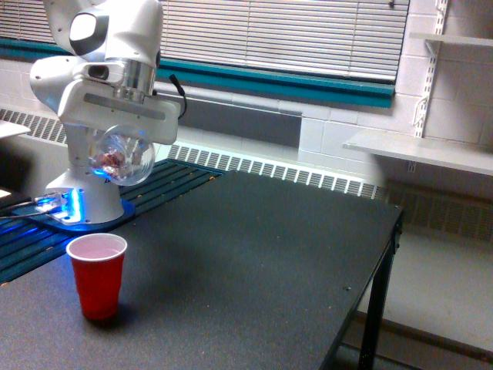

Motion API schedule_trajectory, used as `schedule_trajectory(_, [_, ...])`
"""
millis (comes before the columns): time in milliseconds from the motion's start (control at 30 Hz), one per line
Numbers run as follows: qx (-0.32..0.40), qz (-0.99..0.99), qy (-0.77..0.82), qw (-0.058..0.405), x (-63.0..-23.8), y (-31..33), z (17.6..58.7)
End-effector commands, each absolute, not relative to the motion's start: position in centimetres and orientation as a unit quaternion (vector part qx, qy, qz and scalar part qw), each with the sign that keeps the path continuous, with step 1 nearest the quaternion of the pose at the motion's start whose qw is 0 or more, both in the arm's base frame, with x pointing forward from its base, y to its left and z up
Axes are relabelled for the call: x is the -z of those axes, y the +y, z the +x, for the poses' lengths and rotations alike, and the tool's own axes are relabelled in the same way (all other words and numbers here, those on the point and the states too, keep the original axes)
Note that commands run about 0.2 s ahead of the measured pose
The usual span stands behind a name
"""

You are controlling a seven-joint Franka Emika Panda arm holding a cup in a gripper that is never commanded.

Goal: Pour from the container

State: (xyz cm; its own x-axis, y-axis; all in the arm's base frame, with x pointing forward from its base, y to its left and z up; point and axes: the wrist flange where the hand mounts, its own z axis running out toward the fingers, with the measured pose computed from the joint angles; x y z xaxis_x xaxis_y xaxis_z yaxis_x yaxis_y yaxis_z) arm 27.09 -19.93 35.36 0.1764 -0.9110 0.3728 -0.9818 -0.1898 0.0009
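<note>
Exterior view: clear tumbler (121,156) hanging tipped on its side beneath the pincer (117,132), round bottom turned toward the camera, pinkish bits showing through the wall. Clamped by the pincer from the side, fingers hidden behind the flat hand body. Raised well above the worktop (254,254); red cup (97,275) standing upright below, slightly toward the exterior view's left and nearer the camera. Mouth direction of the tumbler not clear. Open air between tumbler and cup, nothing barring the way. Arm base (86,202) behind.
</note>
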Motion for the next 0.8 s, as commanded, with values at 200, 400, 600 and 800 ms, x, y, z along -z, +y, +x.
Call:
schedule_trajectory(200, [-0.104,0.738,-0.652,0.14,-32.5,-20.1,25.9])
schedule_trajectory(400, [-0.087,0.736,-0.655,0.148,-31.4,-20.1,25.9])
schedule_trajectory(600, [-0.076,0.735,-0.654,0.162,-31.0,-20.1,26.4])
schedule_trajectory(800, [-0.066,0.732,-0.655,0.173,-30.6,-20.3,26.7])
